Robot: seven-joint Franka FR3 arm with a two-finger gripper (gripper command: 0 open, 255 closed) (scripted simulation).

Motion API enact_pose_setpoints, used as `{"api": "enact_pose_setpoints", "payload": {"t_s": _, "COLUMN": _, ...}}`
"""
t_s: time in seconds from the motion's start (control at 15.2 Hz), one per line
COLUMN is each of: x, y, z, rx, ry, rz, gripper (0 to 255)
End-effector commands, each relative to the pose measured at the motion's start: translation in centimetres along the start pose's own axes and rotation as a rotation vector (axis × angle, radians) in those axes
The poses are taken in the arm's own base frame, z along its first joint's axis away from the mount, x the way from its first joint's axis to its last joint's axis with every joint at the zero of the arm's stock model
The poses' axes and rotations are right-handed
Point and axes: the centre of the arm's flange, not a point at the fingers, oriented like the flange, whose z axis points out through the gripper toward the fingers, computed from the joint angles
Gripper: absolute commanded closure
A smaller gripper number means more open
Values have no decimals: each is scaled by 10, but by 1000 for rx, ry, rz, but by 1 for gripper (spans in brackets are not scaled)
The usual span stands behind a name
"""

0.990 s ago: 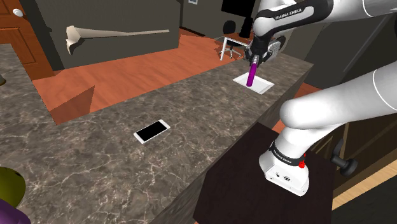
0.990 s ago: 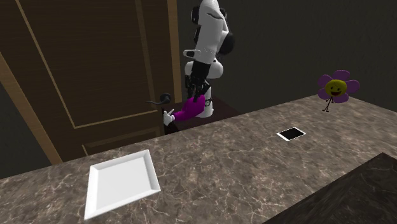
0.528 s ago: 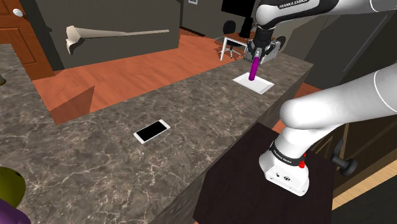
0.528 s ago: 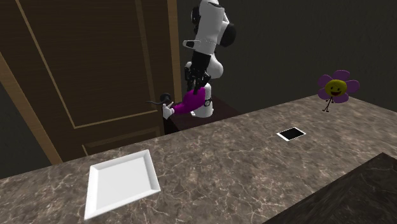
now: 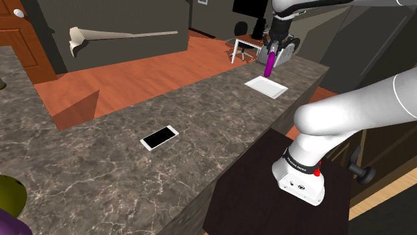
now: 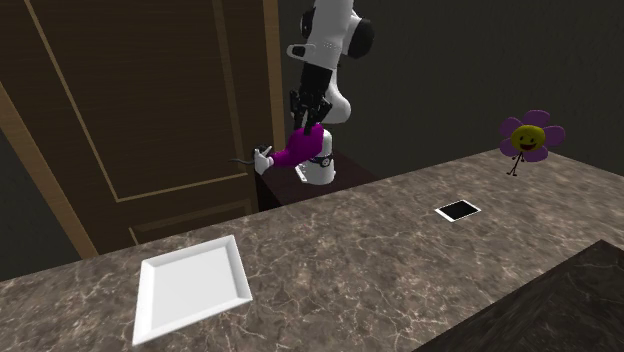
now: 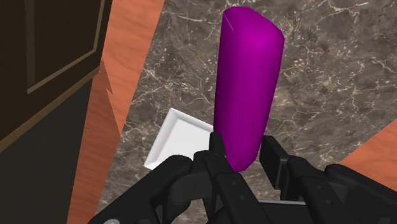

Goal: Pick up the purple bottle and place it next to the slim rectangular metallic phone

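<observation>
Shoulder view, gripper: your gripper (image 5: 276, 47) sits at the upper right of the frame, its fingers pinching the upper end of the purple bottle (image 5: 269, 65).
Shoulder view, bottle: it hangs roughly upright, clear of the marbled counter (image 5: 200, 120), and in the picture it sits just above the white plate (image 5: 266, 87).
Shoulder view, phone: the slim phone (image 5: 159, 138), a dark screen in a pale frame, lies flat left of centre, well apart from plate and bottle.
Shoulder view, stand: the dark stand (image 5: 260, 200) sits at the lower right, and the white arm (image 5: 347, 110) rises from it.
Second exterior view, gripper: you find the gripper (image 6: 306, 128) at top centre, clamped on the upper right end of the purple bottle (image 6: 297, 154).
Second exterior view, bottle: it is tilted, with a small white tip (image 6: 264, 160) pointing to the frame's left, and the brown door (image 6: 130, 120) is behind it.
Second exterior view, counter: the white plate (image 6: 192, 285) lies at the lower left and the phone (image 6: 458, 211) right of centre, well apart. A purple flower toy (image 6: 530, 137) stands at the far right.
Wrist view, gripper: the gripper (image 7: 245, 156) has one black finger (image 7: 215, 149) on each side of the purple bottle (image 7: 248, 89), both pressed against its near end.
Wrist view, surroundings: beyond the fingers you see a corner of the white plate (image 7: 175, 137) on the counter (image 7: 331, 83), with orange floor (image 7: 127, 57) past the counter's edge.
</observation>
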Motion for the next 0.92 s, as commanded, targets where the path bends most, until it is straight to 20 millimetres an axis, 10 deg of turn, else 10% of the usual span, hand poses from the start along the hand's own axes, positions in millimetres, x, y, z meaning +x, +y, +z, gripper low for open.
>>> {"api": "enact_pose_setpoints", "payload": {"t_s": 0.0, "x": 4, "y": 1, "z": -11, "rx": 0, "ry": 0, "rz": 0, "gripper": 255}}
{"api": "enact_pose_setpoints", "payload": {"t_s": 0.59, "x": 18, "y": 5, "z": -55, "rx": 0, "ry": 0, "rz": 0, "gripper": 255}}
{"api": "enact_pose_setpoints", "payload": {"t_s": 0.86, "x": -24, "y": -22, "z": -71, "rx": 0, "ry": 0, "rz": 0, "gripper": 255}}
